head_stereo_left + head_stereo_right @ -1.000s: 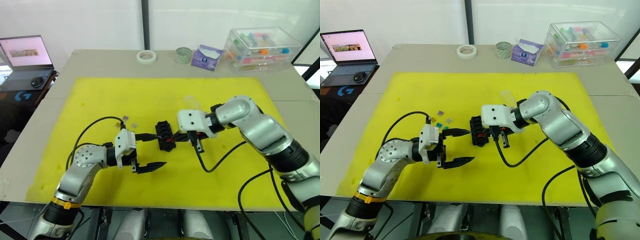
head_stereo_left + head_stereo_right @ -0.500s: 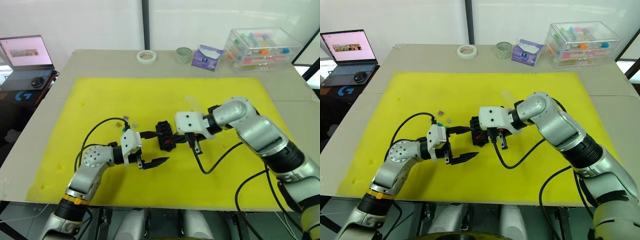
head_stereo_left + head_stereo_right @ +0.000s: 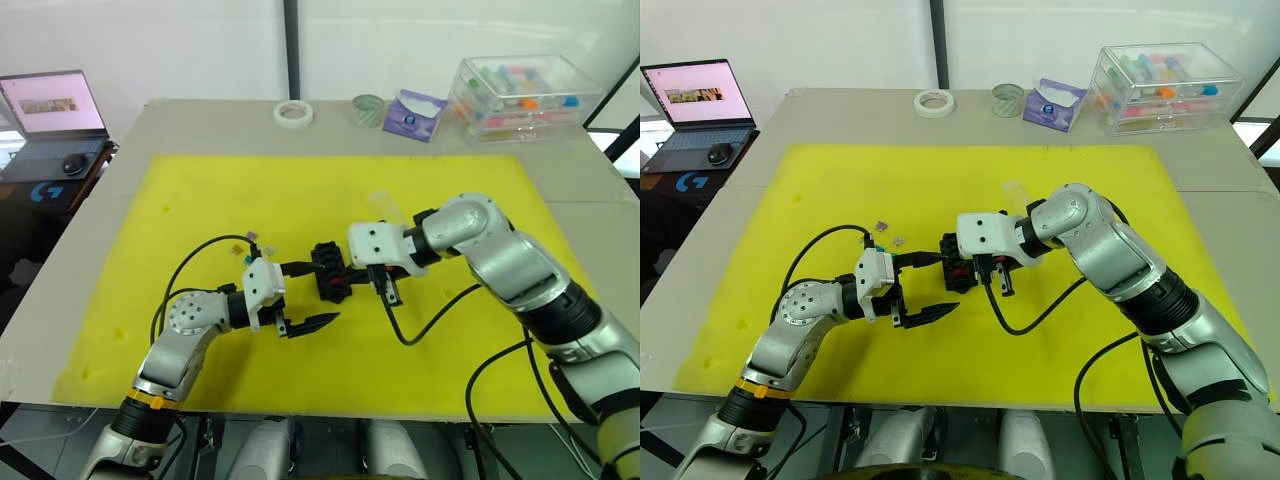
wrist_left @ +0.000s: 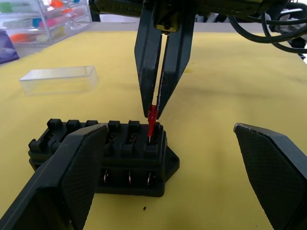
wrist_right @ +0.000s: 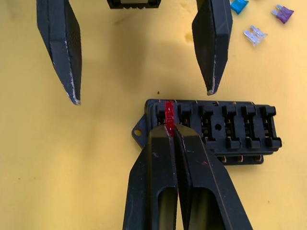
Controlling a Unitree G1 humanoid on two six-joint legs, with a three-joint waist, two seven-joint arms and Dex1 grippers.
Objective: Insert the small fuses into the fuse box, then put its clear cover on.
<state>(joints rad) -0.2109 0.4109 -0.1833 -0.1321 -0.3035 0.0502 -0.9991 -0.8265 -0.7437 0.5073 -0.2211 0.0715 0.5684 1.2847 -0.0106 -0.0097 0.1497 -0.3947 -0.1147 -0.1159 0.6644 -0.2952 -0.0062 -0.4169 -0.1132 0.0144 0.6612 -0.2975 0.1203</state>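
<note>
Fuse [image 4: 152,116] between right gripper [image 4: 154,111] fingertips.

silver arms with white wrist blocks, looping black cables and textured black fingers [image 4: 81,172].

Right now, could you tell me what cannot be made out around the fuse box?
- Red fuse: its seating depth, hidden by the right gripper in the right wrist view.
- Fuse box: near corner covered by a left gripper finger, left wrist view.
- Loose fuses: too small to count, eye views.
</note>
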